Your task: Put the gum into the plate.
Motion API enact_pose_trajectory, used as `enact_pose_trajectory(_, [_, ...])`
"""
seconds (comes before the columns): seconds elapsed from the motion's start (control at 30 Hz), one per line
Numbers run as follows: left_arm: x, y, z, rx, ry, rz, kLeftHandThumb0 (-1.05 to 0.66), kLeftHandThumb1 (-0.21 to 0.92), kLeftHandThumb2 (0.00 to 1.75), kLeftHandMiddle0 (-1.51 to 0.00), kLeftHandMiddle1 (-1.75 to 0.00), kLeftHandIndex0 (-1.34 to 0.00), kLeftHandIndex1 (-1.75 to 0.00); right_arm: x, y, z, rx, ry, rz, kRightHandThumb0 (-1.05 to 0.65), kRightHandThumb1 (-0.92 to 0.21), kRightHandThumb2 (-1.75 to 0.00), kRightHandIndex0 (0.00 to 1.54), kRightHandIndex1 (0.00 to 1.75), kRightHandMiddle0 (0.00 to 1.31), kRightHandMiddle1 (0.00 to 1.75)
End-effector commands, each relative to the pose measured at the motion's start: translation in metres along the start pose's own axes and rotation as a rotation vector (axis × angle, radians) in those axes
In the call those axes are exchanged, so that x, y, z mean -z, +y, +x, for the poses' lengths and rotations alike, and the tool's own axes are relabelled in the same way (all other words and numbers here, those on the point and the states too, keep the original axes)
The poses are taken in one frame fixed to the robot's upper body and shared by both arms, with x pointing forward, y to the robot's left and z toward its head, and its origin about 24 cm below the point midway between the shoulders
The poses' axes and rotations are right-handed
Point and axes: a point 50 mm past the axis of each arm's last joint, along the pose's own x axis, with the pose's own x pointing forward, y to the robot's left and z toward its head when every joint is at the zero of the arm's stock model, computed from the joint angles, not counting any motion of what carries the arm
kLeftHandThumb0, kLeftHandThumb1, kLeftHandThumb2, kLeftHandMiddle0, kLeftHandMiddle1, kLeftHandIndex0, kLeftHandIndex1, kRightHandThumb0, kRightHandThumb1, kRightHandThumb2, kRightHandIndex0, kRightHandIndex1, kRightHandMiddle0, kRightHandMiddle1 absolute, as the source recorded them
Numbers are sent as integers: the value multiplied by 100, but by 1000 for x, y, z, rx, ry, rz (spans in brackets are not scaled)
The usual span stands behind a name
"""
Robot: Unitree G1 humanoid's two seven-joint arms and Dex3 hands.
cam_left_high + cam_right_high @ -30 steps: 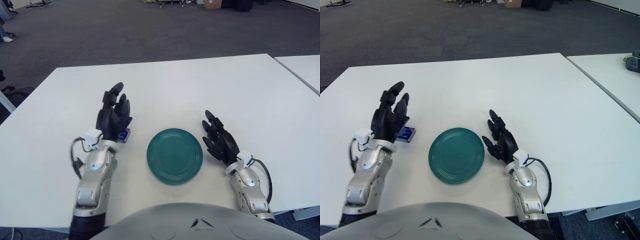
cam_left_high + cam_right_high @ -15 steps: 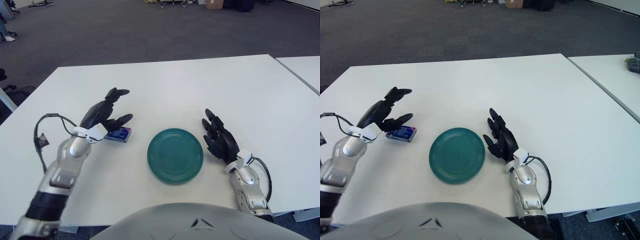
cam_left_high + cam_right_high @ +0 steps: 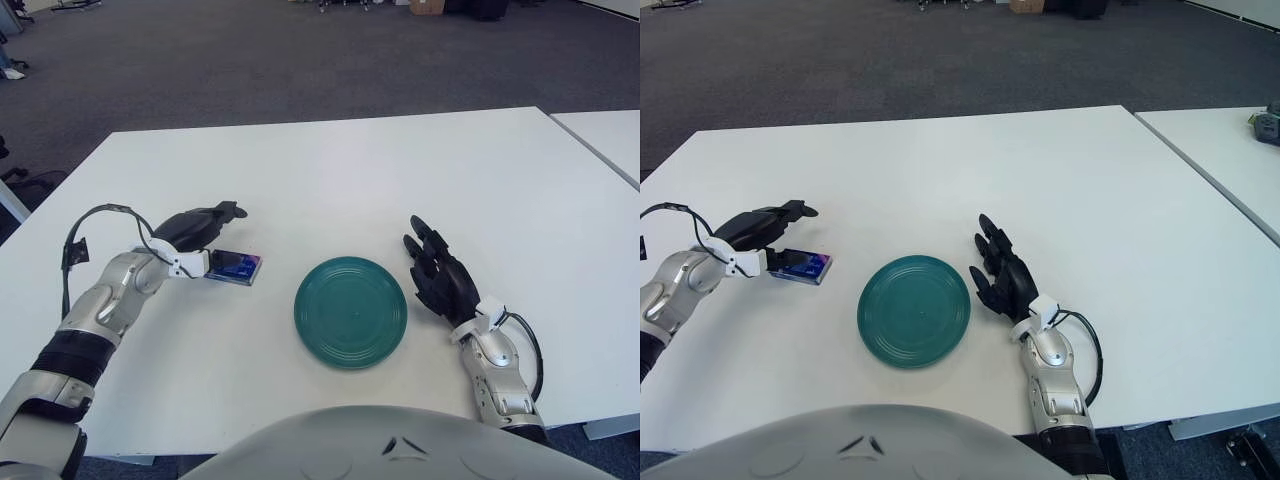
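White tabletop (image 3: pixel 330 170) fills most of what we see, with dark grey carpet beyond its far edge. Near the middle of the table, toward our body, sits a round teal plate (image 3: pixel 350 311), lying flat with nothing in it. To its left, well apart from the rim, lies the gum (image 3: pixel 236 267), a small blue and purple pack flat on the table. Our left hand (image 3: pixel 192 228) reaches in from the left and is lowered over the pack's left end, palm down, its black fingers (image 3: pixel 780 213) stretched forward above and just behind the gum. The white wrist piece shows right beside the pack's left edge. We cannot tell whether any finger touches the pack; the fingers look extended, not wrapped around it, so the gum appears ungrasped and resting on the table. Our silver left forearm (image 3: pixel 105 305) runs back toward the lower left, with a thin black cable looping above it. Our right hand (image 3: pixel 438 278) shows just to the right of the plate, close to the rim, with its black fingers spread and relaxed, pointing away from us and holding nothing. Its silver forearm (image 3: pixel 495 372) leads back toward the lower right, with a black cable curling beside the wrist. A second white table (image 3: pixel 610 135) stands at the far right edge.
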Motion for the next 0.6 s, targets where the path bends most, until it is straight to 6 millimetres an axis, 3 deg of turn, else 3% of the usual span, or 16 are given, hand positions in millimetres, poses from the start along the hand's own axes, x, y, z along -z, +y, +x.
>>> enact_pose_trajectory(0.0, [5, 3, 5, 15, 21, 30, -100, 92, 27, -23, 0, 0, -86, 24, -6, -13, 36, 131, 67, -73, -92, -34, 15, 0, 0, 21])
enact_pose_trajectory(0.17, [12, -3, 11, 78, 56, 36, -101, 92, 27, -20, 0, 0, -82, 26, -10, -13, 47, 138, 78, -70, -92, -27, 15, 0, 0, 23])
enact_pose_trajectory(0.57, [19, -17, 24, 221, 99, -55, -102, 92, 24, -11, 0, 0, -42, 28, -14, -15, 53, 148, 37, -73, -92, -33, 17, 1, 0, 24])
